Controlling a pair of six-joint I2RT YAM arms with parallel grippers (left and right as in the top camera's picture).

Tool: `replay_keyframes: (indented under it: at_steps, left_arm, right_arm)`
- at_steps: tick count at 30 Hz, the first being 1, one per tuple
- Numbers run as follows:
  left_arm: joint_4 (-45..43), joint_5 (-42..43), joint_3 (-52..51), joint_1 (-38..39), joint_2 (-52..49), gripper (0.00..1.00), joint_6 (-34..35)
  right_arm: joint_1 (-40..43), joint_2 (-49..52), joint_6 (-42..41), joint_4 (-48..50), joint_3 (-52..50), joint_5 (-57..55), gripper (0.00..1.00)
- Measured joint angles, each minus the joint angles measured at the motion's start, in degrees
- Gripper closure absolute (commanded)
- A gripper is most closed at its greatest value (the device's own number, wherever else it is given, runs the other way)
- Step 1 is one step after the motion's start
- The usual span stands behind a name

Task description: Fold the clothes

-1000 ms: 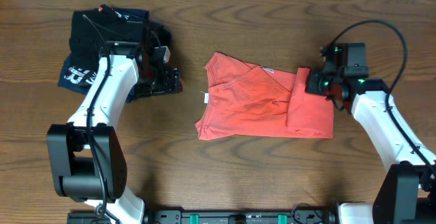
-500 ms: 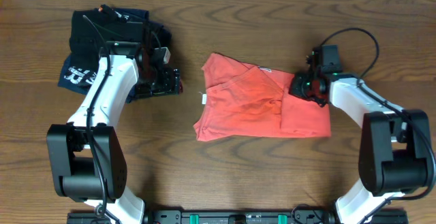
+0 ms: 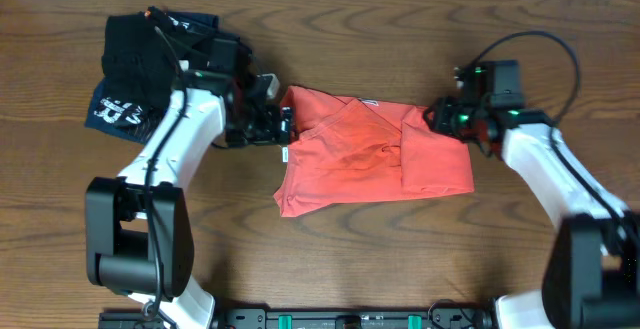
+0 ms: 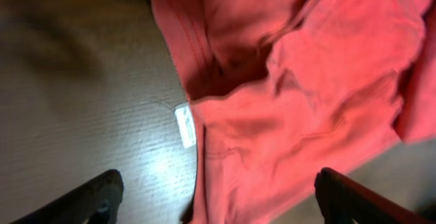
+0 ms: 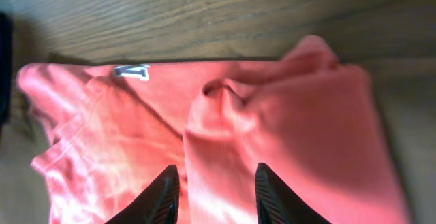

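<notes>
Shirt: coral-red T-shirt (image 3: 370,159) lying on the counter (image 3: 400,259), about mid-counter, between the two hands.
Shirt shape: partly folded into a rough rectangle, wider than it is deep; the surface is rumpled, with creases across the middle.
Shirt right part: a panel is folded over on the right side, its edge running top to bottom as a ridge in the overhead view.
Shirt left part: the lower left corner sticks out toward the near edge of the counter; the collar area lies at the upper left.
Tag: a small white tag (image 4: 185,126) sits at the shirt's left edge, flat on the wood.
Left hand (image 3: 280,129): at the shirt's upper left edge, just beside the collar area.
Left hand state: fingers (image 4: 102,197) spread wide apart, one over bare wood and one over the cloth; nothing clamped between them.
Right hand (image 3: 440,117): at the shirt's upper right corner, over the folded panel.
Right hand state: fingers (image 5: 167,190) partly apart with a clear gap; red cloth shows below the gap, not pinched as far as the wrist view shows.
Black garment (image 3: 140,49): folded, at the far left of the counter, well apart from the shirt.
Navy garment (image 3: 118,109): with white lettering, lying under the black one and showing at its near edge.
Counter: dark wood grain.
</notes>
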State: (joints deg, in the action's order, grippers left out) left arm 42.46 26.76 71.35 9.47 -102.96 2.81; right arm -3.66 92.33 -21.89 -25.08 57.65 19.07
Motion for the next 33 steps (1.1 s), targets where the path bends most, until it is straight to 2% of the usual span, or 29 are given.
replay_keyframes:
  at_steps: [4, 8, 15, 19, 21, 24, 28, 33]
  left_arm:
    - [-7.5, -0.17, -7.04, 0.07, -0.02, 0.03, 3.65]
    - [-13.33, -0.15, -11.91, 0.24, -0.2, 0.03, 5.73]
    - [-20.46, -0.02, -11.52, 3.48, -2.36, 0.03, 6.62]
    - [-22.45, 0.35, -9.75, 5.66, -4.35, 0.04, 7.96]
    - [-23.17, 0.76, -9.09, 6.23, -5.14, 0.09, 9.16]
    - [-24.06, 1.88, -8.79, 6.27, -5.9, 0.23, 10.23]
    - [-25.24, 4.63, -8.92, 6.34, -7.15, 0.57, 11.23]
    - [-24.83, 8.37, -9.62, 7.32, -8.26, 0.76, 12.26]
  right_arm:
    - [0.2, -2.91, 2.25, -7.23, 0.02, -1.38, 0.66]
    - [0.22, -2.23, 3.48, -12.44, -0.15, -4.79, 0.74]
    - [0.2, 1.33, 4.57, -12.04, -0.17, -7.39, 0.89]
    - [0.22, 4.04, 4.59, -11.85, -0.17, -7.67, 0.93]
    - [0.2, 5.88, 4.59, -11.63, -0.17, -7.78, 0.94]
    - [0.2, 7.96, 4.59, -11.45, -0.2, -8.04, 0.95]
    - [0.22, 8.76, 4.59, -11.26, -0.17, -8.04, 0.96]
    - [0.22, 8.76, 4.59, -11.17, -0.17, -8.09, 0.97]
